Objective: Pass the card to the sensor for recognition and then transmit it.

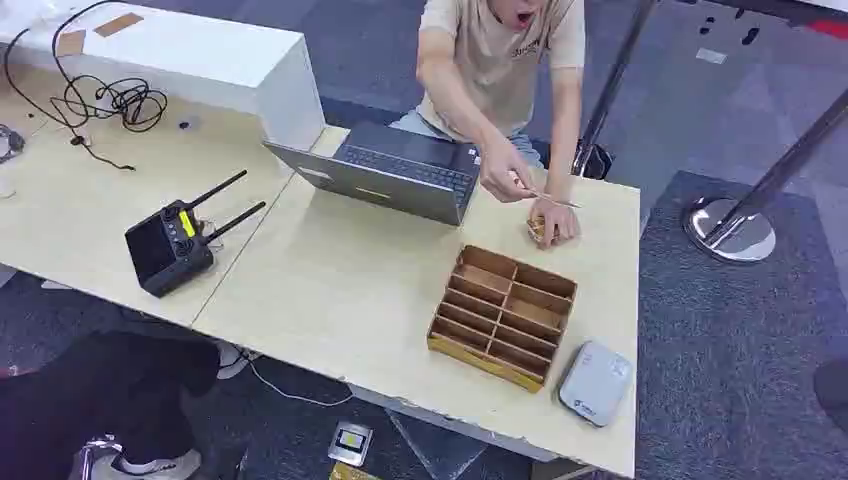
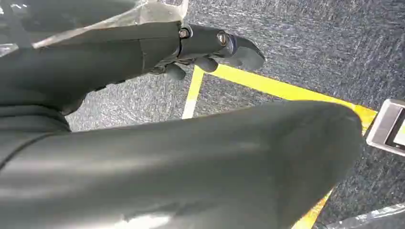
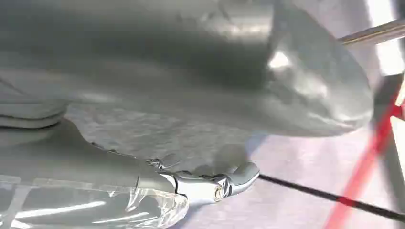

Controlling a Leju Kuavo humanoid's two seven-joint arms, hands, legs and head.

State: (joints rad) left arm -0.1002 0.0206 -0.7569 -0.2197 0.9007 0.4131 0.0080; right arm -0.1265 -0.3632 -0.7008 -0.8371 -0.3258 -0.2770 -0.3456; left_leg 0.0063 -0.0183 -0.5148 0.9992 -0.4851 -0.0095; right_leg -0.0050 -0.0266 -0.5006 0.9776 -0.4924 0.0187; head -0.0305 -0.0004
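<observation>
Left arm is hanging by the floor, right arm is raised — left hand (image 2: 210, 52) and right hand (image 3: 215, 183) aren't gripping anything, fingers looking loose, though I can't tell more than that. You're waiting on the person (image 1: 500, 50), who's holding what looks like a thin card (image 1: 555, 200) just beyond the wooden divider tray (image 1: 503, 315). Grey sensor (image 1: 595, 383) is sitting beside the tray at the table's (image 1: 330, 290) near edge — a careless reach is risking knocking it off.

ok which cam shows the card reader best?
Head view: the grey card reader lies whole and unobstructed on the table, beside the wooden divider box. Both wrist views look at the floor past each hand and show nothing of the reader.
</observation>
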